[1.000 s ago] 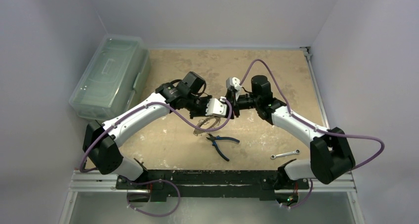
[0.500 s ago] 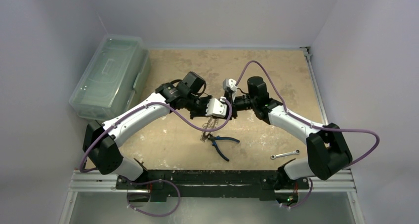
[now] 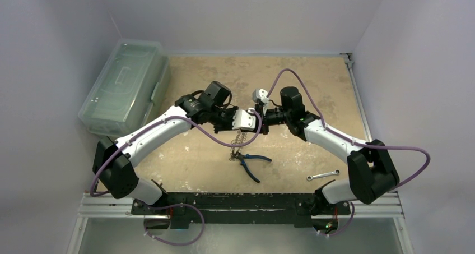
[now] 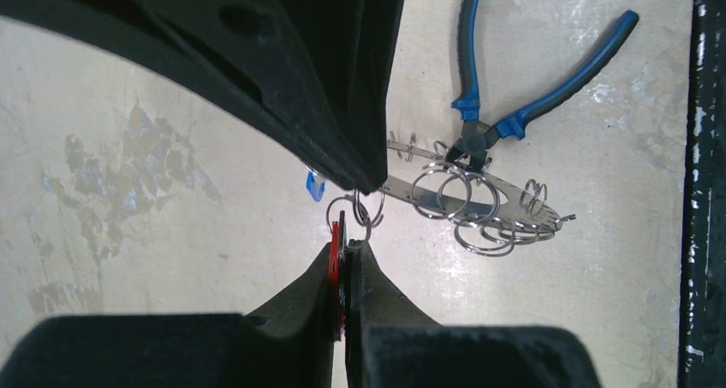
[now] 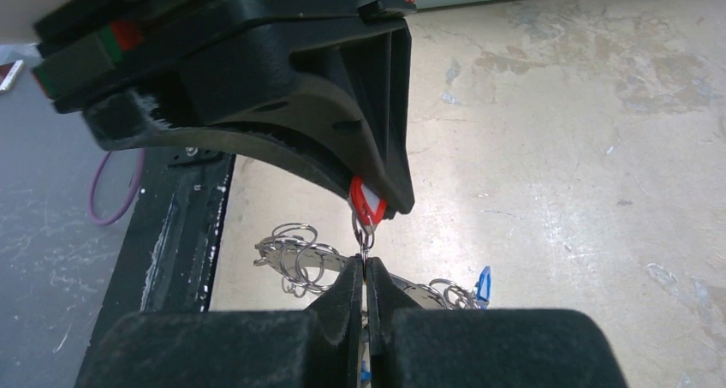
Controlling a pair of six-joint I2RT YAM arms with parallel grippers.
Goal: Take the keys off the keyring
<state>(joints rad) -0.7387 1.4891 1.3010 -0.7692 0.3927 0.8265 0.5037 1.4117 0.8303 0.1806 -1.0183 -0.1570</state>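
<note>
Dangling above the counter [image 3: 190, 158] near blue pliers [image 4: 473, 135] are the keyring [image 3: 238, 143] and keys [image 4: 401, 187]. Left wrist view shows left claw [image 4: 345, 253] clamped on a red tag [image 4: 334, 268]; right wrist view, right claw [image 5: 366, 266] pinching a small ring [image 5: 363, 232].

Place: robot lab cell
Evidence: plain walls [image 3: 252, 13] boxing a worn desk [image 3: 336, 74], robot arms [image 3: 151, 133] bolted to a metal rail [image 3: 246, 201]

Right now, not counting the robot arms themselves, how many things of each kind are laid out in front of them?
blue-handled pliers: 1
silver wrench: 1
clear lidded box: 1
keyring bunch: 1
total: 4
</note>
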